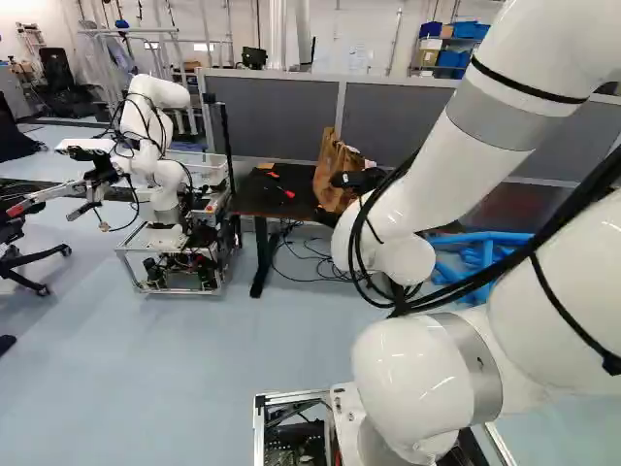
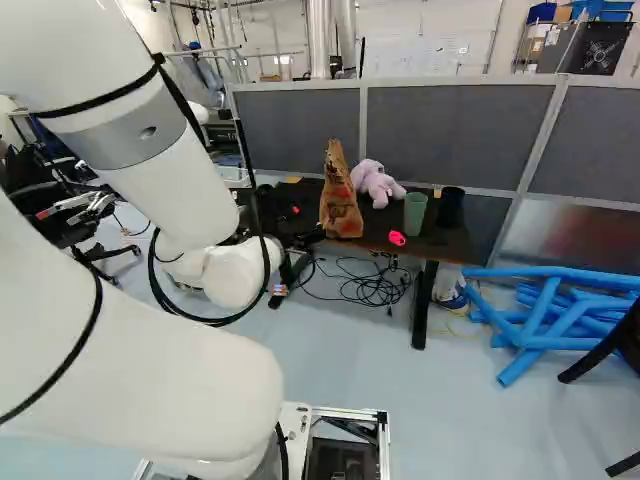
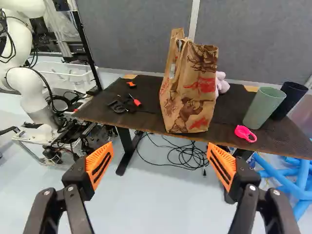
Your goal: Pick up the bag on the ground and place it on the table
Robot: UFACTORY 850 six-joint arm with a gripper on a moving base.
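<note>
A brown paper bag (image 3: 191, 97) stands upright on the dark tabletop (image 3: 141, 117), its base at the near edge, directly at 12 o'clock from the white arm's pincer (image 1: 357, 181), with 12 taken as straight ahead. In the wrist view the pincer (image 3: 159, 148) is released, its two orange pads (image 3: 100, 165) spread wide with nothing between them, short of the bag and apart from the table's edge. Pale floor (image 3: 156, 209) runs below the pincer and under the tabletop, where black cables (image 3: 190, 158) lie looped behind the near rim.

A bare strip of surface separates the bag from a green cup (image 3: 263, 107) at 1 o'clock, with a dark cup (image 3: 291, 100) just beside it; a pink item (image 3: 239, 130) lies by the near edge between bag and green cup. A lilac plush toy (image 2: 375, 183) sits behind the bag, before a gray partition (image 3: 131, 34). At 11 o'clock, a red-handled tool (image 3: 137, 102) lies on the surface, well apart from the bag. Blue tubes (image 2: 550, 300) crowd the floor at 2 o'clock; another robot (image 1: 160, 126) stands at 10.
</note>
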